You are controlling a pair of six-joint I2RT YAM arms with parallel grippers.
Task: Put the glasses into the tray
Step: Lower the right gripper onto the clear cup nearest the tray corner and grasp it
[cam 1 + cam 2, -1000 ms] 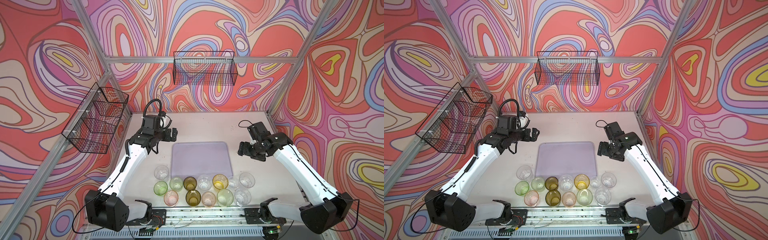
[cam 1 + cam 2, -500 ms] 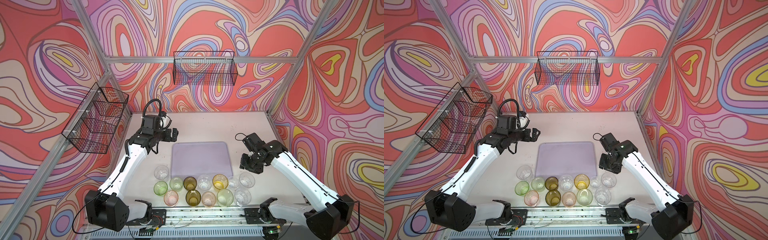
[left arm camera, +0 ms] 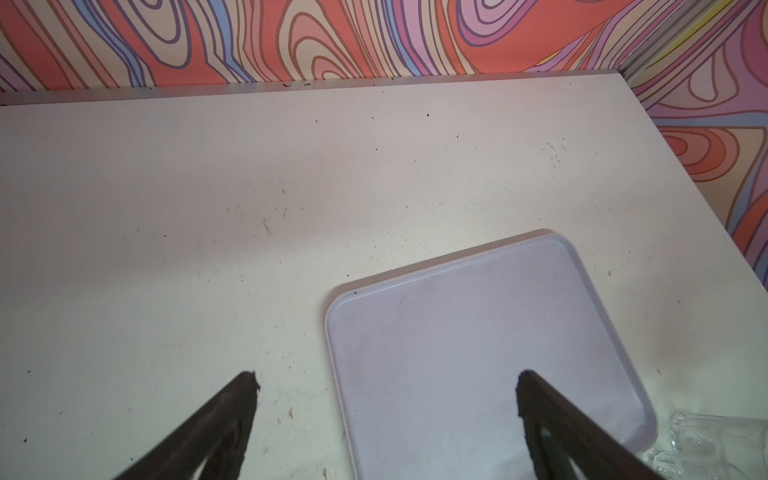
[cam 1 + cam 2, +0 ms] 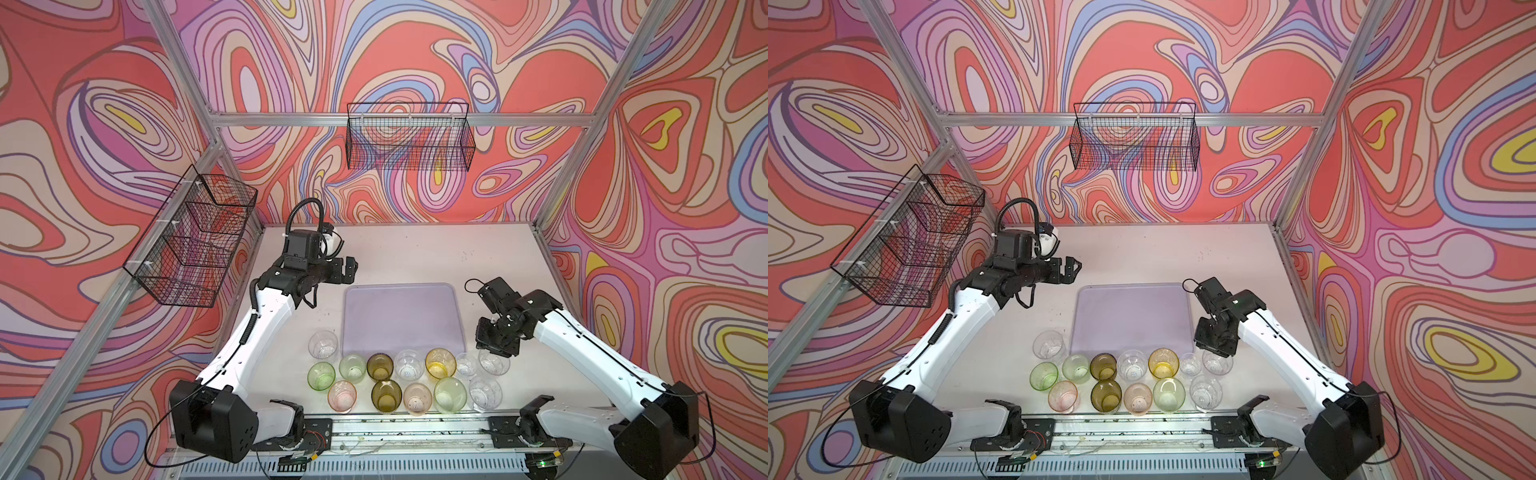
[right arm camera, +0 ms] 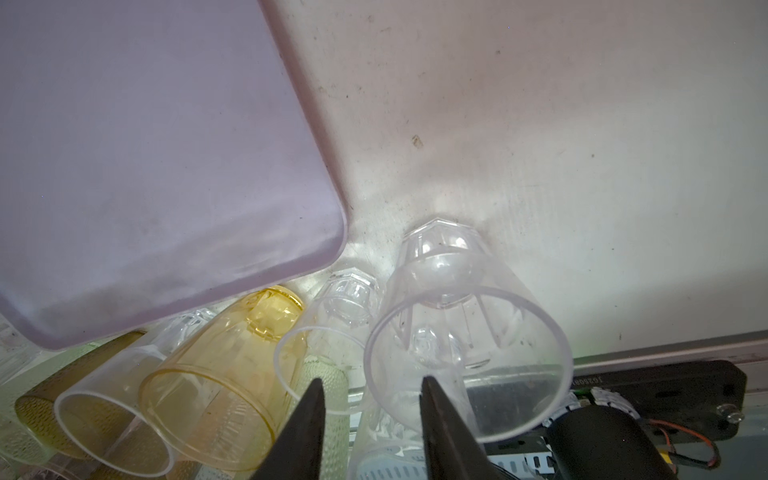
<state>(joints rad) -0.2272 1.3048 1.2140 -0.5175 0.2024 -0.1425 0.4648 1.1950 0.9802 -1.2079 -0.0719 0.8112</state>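
The pale lilac tray [image 4: 401, 316] [image 4: 1133, 316] lies flat mid-table with nothing in it. Several glasses stand in two rows along its near edge. My right gripper [image 4: 495, 352] [image 5: 370, 409] points down at the clear glass [image 4: 493, 362] [image 5: 469, 332] at the right end of the back row. Its jaws are narrowed but still apart: one finger is inside the rim, the other outside, with the glass wall between them. An amber glass [image 5: 224, 365] and a small clear one [image 5: 332, 316] stand beside it. My left gripper [image 4: 349, 268] [image 3: 386, 386] hovers wide open and empty over the tray's far left corner.
One black wire basket [image 4: 409, 137] hangs on the back wall and another [image 4: 191, 241] on the left wall. A metal rail with both arm bases [image 4: 415, 428] runs just in front of the glasses. Patterned walls close in the table on three sides.
My right arm has swung from beside the tray toward the front and come down over the clear end glass, its jaws narrowing. The left arm has not moved.
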